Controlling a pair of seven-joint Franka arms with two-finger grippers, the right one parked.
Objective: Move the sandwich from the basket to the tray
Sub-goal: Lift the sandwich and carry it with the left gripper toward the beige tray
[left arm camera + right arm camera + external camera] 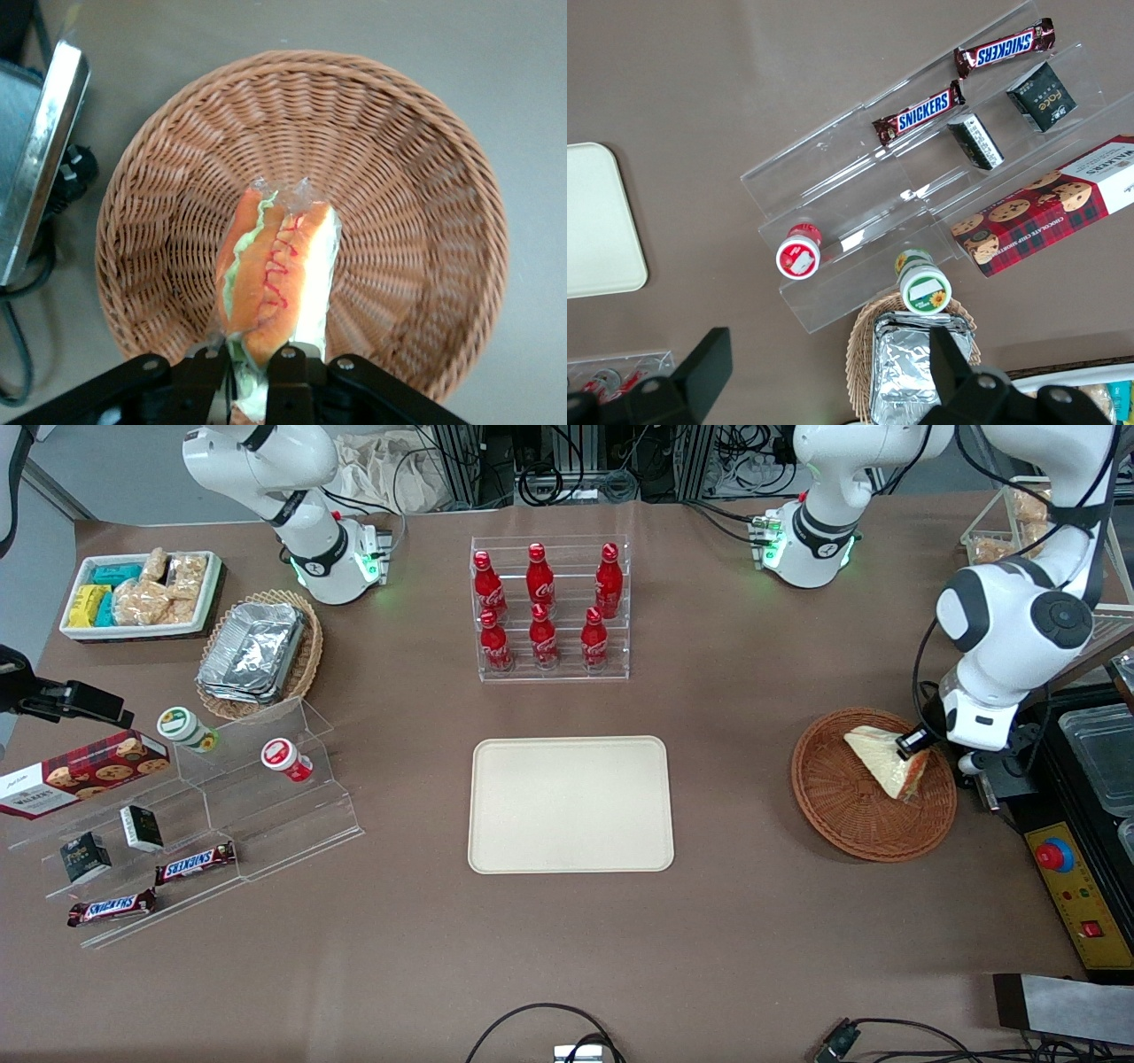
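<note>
Over the basket, the gripper clamps the sandwich at one end; its long axis extends straight away from the fingers.

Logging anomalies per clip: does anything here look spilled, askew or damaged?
Nothing stands out. The gripper is shut on the wrapped sandwich, tilted over the basket, wrap intact. The tray lies flat and bare. The bottles stand upright in their rack.

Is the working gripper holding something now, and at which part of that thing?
Yes. The gripper is shut on the sandwich, pinching its cut edge at one end, where the filling shows. The sandwich is over the basket.
</note>
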